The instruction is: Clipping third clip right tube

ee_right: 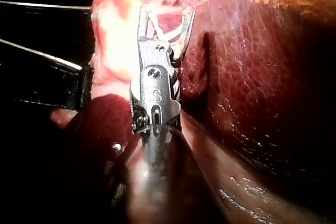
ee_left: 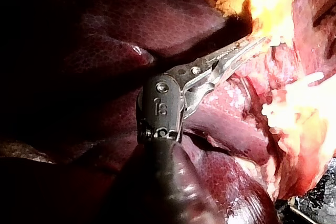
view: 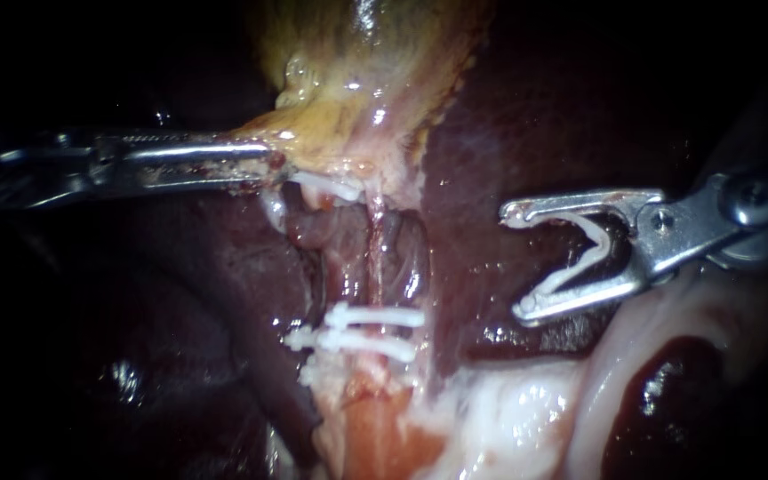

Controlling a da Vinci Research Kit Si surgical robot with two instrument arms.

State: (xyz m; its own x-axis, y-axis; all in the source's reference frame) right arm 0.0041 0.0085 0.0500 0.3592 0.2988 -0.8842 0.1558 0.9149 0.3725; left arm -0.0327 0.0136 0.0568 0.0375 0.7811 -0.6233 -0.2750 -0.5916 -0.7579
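- Left instrument [view: 276, 164] is coming in from the left, jaws clenching the yellowish lower edge of the gallbladder [view: 357, 71]
- In the left wrist view the left instrument [ee_left: 254, 43] is lying with its tips buried in bright yellow tissue, the jaws nearly together
- Right instrument [view: 517, 260] is coming in from the right and hovering over dark liver [view: 508, 133]; its jaws are standing wide apart and grasping a loaded clip [view: 571, 269], a white V with one leg lying along each jaw
- The loaded clip is sitting well apart from the tube [view: 375, 258], to its right and touching nothing else
- The tube is running as a thin pink strand from below the gallbladder edge down into pale tissue
- Two white clips are already sitting across its lower part, the upper clip [view: 384, 317] just above the lower clip [view: 357, 342]
- Another white clip [view: 326, 187] is showing just beside the left jaws, under the gripped edge
- In the right wrist view the right instrument [ee_right: 166, 11] is holding its jaws spread, with pale tissue ahead and liver beside it
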